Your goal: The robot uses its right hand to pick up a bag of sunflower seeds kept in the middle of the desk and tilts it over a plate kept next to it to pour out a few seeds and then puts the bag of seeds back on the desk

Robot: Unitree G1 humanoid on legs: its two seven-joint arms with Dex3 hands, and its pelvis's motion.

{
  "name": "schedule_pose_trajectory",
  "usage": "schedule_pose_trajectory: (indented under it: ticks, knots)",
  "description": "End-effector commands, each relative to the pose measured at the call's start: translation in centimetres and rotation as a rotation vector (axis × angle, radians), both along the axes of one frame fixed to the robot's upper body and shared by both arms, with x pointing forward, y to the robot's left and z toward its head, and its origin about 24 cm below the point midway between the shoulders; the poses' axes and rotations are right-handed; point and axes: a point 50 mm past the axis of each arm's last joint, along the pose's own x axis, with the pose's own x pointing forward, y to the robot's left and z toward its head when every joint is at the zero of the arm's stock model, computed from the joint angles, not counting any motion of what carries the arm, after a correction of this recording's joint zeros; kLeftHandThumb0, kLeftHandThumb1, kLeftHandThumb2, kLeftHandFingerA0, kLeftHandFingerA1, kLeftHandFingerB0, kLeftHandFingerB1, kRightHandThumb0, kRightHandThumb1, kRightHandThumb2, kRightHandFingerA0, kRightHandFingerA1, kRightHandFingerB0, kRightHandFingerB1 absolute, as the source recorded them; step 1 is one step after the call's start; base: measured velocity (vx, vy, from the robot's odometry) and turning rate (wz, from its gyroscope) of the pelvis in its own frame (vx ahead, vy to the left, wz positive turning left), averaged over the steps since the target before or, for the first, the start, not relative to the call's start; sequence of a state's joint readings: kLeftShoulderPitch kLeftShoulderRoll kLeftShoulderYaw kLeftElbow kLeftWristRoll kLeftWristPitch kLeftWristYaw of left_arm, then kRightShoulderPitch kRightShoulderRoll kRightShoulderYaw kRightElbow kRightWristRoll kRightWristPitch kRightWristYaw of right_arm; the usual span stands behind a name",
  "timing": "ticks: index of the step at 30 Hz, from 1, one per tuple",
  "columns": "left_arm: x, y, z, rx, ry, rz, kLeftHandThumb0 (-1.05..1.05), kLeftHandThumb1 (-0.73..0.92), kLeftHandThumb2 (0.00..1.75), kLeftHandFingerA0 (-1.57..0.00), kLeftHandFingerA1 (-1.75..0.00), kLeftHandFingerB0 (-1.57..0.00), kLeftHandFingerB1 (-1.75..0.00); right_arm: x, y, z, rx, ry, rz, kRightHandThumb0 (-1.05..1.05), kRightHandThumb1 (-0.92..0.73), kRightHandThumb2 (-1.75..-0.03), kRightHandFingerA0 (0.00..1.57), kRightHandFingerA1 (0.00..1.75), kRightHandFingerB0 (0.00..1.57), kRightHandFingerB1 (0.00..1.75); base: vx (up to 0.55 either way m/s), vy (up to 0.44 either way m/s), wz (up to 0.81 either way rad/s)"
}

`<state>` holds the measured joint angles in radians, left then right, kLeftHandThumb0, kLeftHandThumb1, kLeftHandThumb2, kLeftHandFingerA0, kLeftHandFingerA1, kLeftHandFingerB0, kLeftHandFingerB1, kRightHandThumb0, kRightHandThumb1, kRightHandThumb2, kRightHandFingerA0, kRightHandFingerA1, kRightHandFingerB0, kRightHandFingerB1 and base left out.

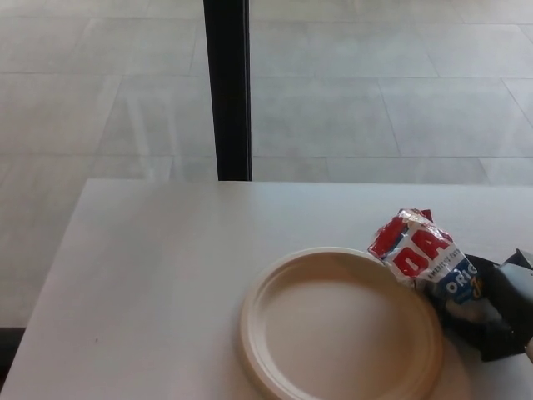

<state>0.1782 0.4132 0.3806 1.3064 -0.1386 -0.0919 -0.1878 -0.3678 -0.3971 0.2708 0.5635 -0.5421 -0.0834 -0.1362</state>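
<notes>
A red, white and blue bag of sunflower seeds (425,258) lies tilted at the right of the desk, its top end leaning toward the rim of the cream plate (275,333). My right hand (498,312) comes in from the lower right edge and is shut on the bag's lower end. The plate sits in the lower middle of the desk and holds no seeds that I can see. My left hand is out of the picture.
The white desk (158,267) spreads to the left of the plate. A black vertical post (227,87) stands beyond the desk's far edge, with grey tiled floor behind it.
</notes>
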Motion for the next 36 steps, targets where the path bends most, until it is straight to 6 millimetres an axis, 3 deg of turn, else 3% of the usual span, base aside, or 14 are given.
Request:
schedule_pose_trajectory:
  ticks: [1, 4, 6, 7, 12, 18, 20, 26, 31, 32, 33, 34, 35, 36]
  knots:
    - [0.1, 0.2, 0.2, 0.025, -0.008, -0.019, -0.9, 0.88, 0.66, -0.43, -0.61, -0.35, -0.41, -0.8, -0.7, -0.3, 0.015, -0.109, -0.025, -0.22, -0.55, -0.99, 0.86, 1.75, 0.75, 1.59, 0.0, 0.0, 0.0]
    - [0.1, 0.3, 0.2, 0.013, -0.016, -0.005, -0.89, 0.86, 0.66, -0.42, -0.6, -0.35, -0.41, -1.0, -1.2, -0.4, 0.038, -0.134, -0.042, -0.25, -0.57, -0.91, 0.86, 1.75, 0.66, 1.7, 0.0, 0.0, 0.0]
    - [0.1, 0.3, 0.2, 0.015, -0.012, -0.015, -0.89, 0.87, 0.66, -0.42, -0.6, -0.34, -0.41, -1.1, -1.5, -0.3, 0.053, -0.151, -0.044, -0.23, -0.57, -0.99, 0.86, 1.75, 0.68, 1.69, 0.0, 0.0, 0.0]
    - [0.2, 0.3, 0.2, 0.019, -0.009, -0.016, -0.87, 0.88, 0.66, -0.43, -0.58, -0.35, -0.39, -1.2, -1.7, -0.2, 0.055, -0.169, -0.041, -0.27, -0.66, -0.92, 0.85, 1.75, 0.72, 1.58, 0.0, 0.0, 0.0]
    - [0.4, 0.5, 0.4, 0.025, -0.003, -0.022, -0.87, 0.88, 0.66, -0.42, -0.57, -0.35, -0.39, -1.2, -1.8, 0.0, 0.068, -0.181, -0.048, -0.3, -0.69, -0.92, 0.86, 1.75, 0.72, 1.59, 0.0, 0.0, 0.0]
    - [0.3, 0.7, 0.6, 0.042, -0.003, -0.05, -0.85, 0.89, 0.67, -0.42, -0.59, -0.34, -0.4, -1.4, -2.2, 1.3, 0.108, -0.245, 0.001, -0.19, -0.59, -1.11, 0.87, 1.75, 0.75, 1.61, 0.0, 0.0, 0.0]
    - [0.3, 0.8, 0.6, 0.042, 0.009, -0.045, -0.83, 0.89, 0.67, -0.41, -0.57, -0.35, -0.39, -1.5, -2.3, 1.7, 0.109, -0.254, 0.02, -0.22, -0.63, -1.06, 0.88, 1.75, 0.75, 1.62, 0.0, 0.0, 0.0]
    - [0.5, 0.9, 0.7, 0.045, 0.005, -0.044, -0.86, 0.89, 0.67, -0.42, -0.59, -0.35, -0.4, -1.6, -2.5, 3.0, 0.016, -0.293, 0.123, -0.14, -0.49, -1.18, 0.88, 1.75, 0.72, 1.62, 0.0, 0.0, 0.0]
    - [0.5, 0.9, 0.7, 0.037, -0.013, -0.039, -0.84, 0.89, 0.67, -0.39, -0.6, -0.33, -0.41, -1.6, -2.7, 4.1, -0.096, -0.331, 0.236, -0.16, -0.56, -1.09, 0.9, 1.75, 0.68, 1.61, 0.0, 0.0, 0.0]
    - [0.5, 0.9, 0.7, 0.037, -0.012, -0.044, -0.9, 0.72, 0.88, -0.36, -0.62, -0.29, -0.47, -1.6, -2.7, 4.2, -0.114, -0.329, 0.246, -0.26, -0.55, -1.13, 1.2, 1.4, 0.93, 1.25, 0.0, 0.0, 0.0]
    - [0.5, 0.9, 0.7, 0.038, -0.009, -0.052, -0.9, 0.72, 0.88, -0.36, -0.62, -0.29, -0.47, -1.6, -2.8, 4.4, -0.14, -0.325, 0.26, -0.26, -0.55, -1.13, 1.2, 1.4, 0.93, 1.25, 0.0, 0.0, 0.0]
    - [0.5, 0.9, 0.7, 0.047, -0.001, -0.055, -0.84, 0.9, 0.67, -0.4, -0.59, -0.34, -0.4, -1.5, -2.8, 4.9, -0.199, -0.343, 0.301, -0.26, -0.54, -1.13, 1.21, 1.4, 0.93, 1.24, 0.0, 0.0, 0.0]
    - [0.5, 0.9, 0.7, 0.048, -0.001, -0.055, -0.84, 0.9, 0.67, -0.4, -0.59, -0.34, -0.4, -1.5, -2.8, 4.8, -0.201, -0.344, 0.303, -0.26, -0.54, -1.13, 1.21, 1.4, 0.93, 1.24, 0.0, 0.0, 0.0]
    - [0.5, 0.9, 0.7, 0.032, -0.012, -0.036, -0.84, 0.89, 0.67, -0.38, -0.59, -0.32, -0.4, -1.4, -2.8, 5.1, -0.218, -0.353, 0.317, -0.19, -0.57, -1.09, 0.92, 1.75, 0.75, 1.54, 0.0, 0.0, 0.0]
